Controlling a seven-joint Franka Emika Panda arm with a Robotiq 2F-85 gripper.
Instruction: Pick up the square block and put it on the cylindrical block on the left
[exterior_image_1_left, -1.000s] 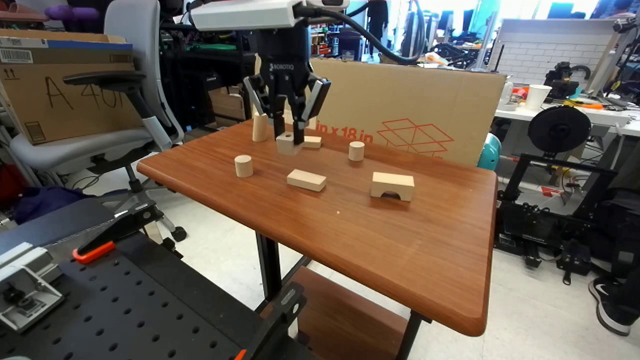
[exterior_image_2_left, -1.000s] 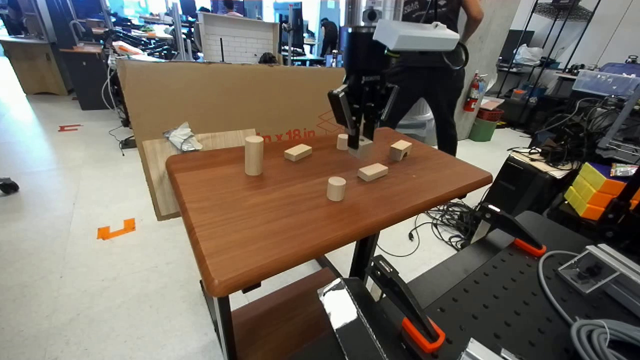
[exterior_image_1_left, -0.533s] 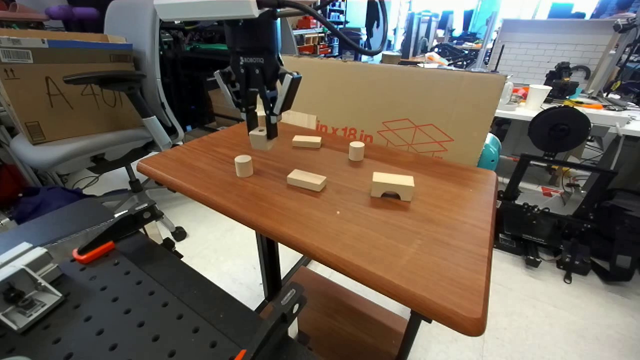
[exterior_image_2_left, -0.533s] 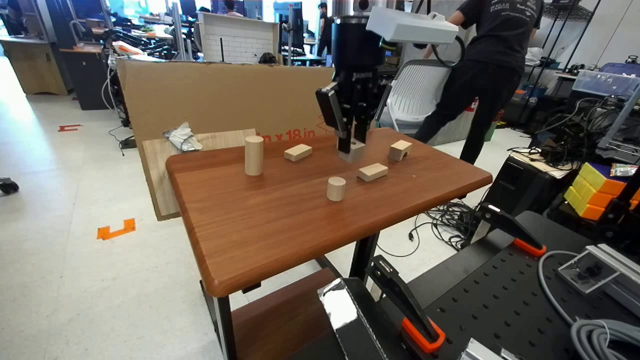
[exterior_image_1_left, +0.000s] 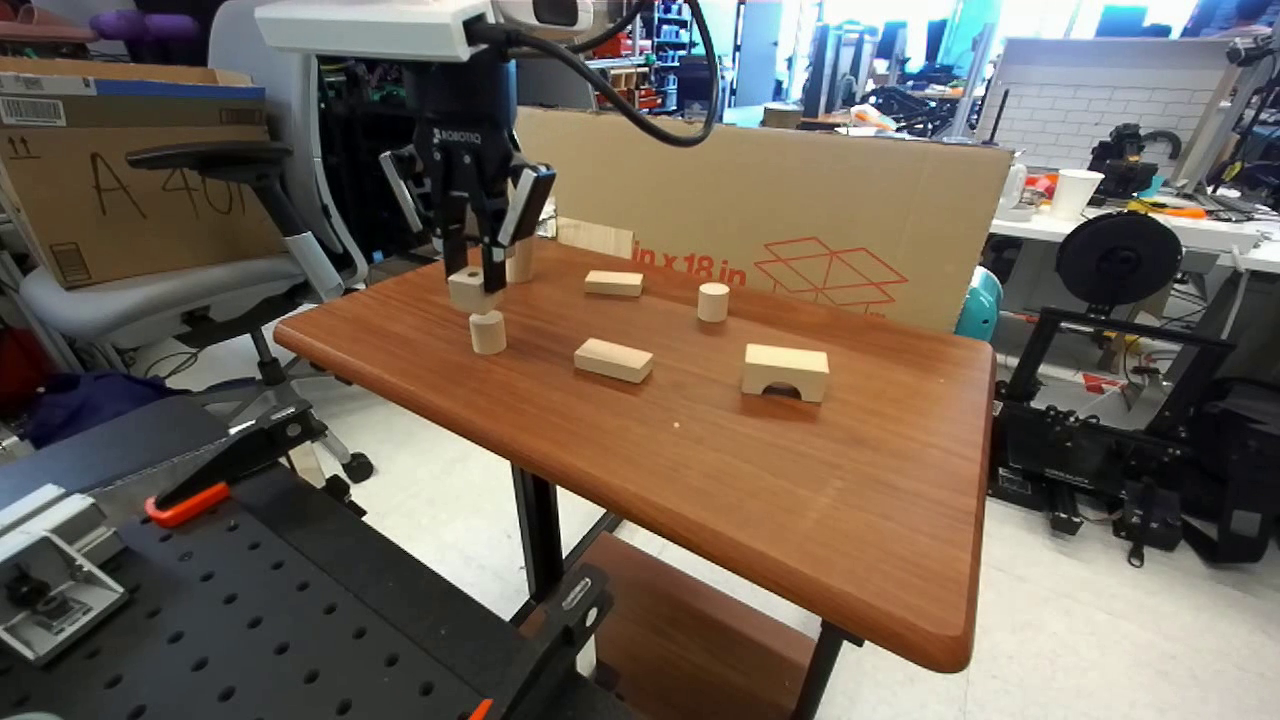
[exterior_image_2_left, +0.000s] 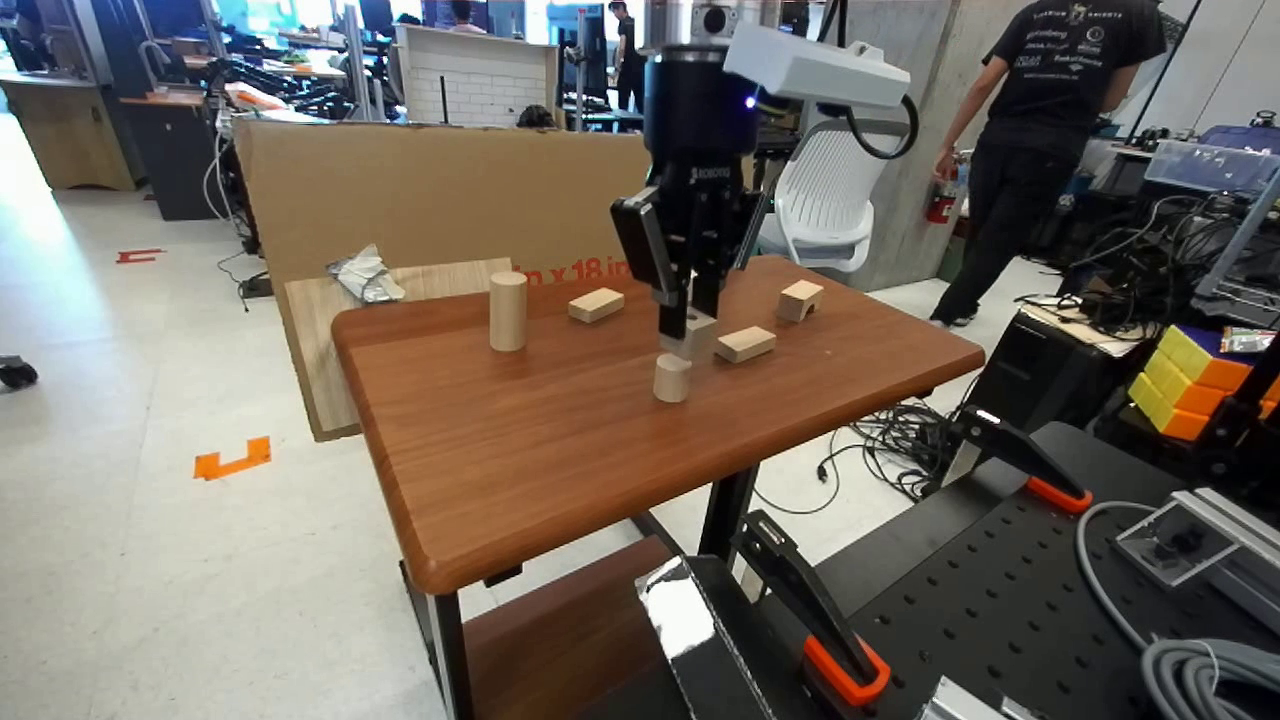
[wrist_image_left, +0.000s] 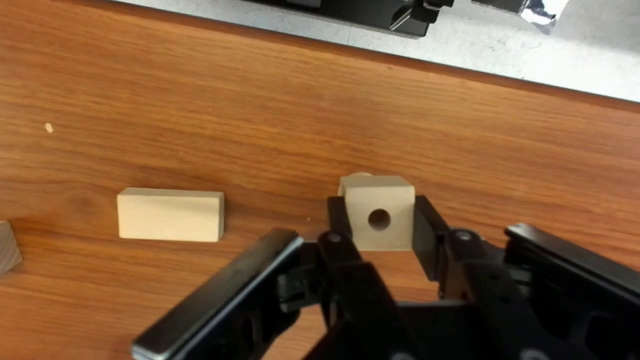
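The square block, a small pale wood cube with a round hole in its top, is between the fingertips of my gripper in both exterior views (exterior_image_1_left: 468, 292) (exterior_image_2_left: 690, 340) and the wrist view (wrist_image_left: 385, 197). My gripper (exterior_image_1_left: 475, 268) is shut on it, a fingertip on each side (wrist_image_left: 381, 222). The cylindrical block on the left, short and pale (exterior_image_1_left: 488, 335), stands upright on the table, just below the cube (exterior_image_2_left: 671, 381). In the wrist view only a sliver of this cylinder (wrist_image_left: 360, 174) shows past the cube. I cannot tell whether they touch.
On the brown table (exterior_image_1_left: 820, 480) lie two flat planks (exterior_image_1_left: 613, 361) (exterior_image_1_left: 614, 284), an arch block (exterior_image_1_left: 785, 373), another short cylinder (exterior_image_1_left: 713, 302) and a tall cylinder (exterior_image_2_left: 508, 312). A cardboard sheet (exterior_image_2_left: 450, 200) stands behind the table.
My gripper, holding the cube, has moved left in both exterior views, from over the table's back part to the left cylinder. The blocks on the table have not moved. A person walked away.
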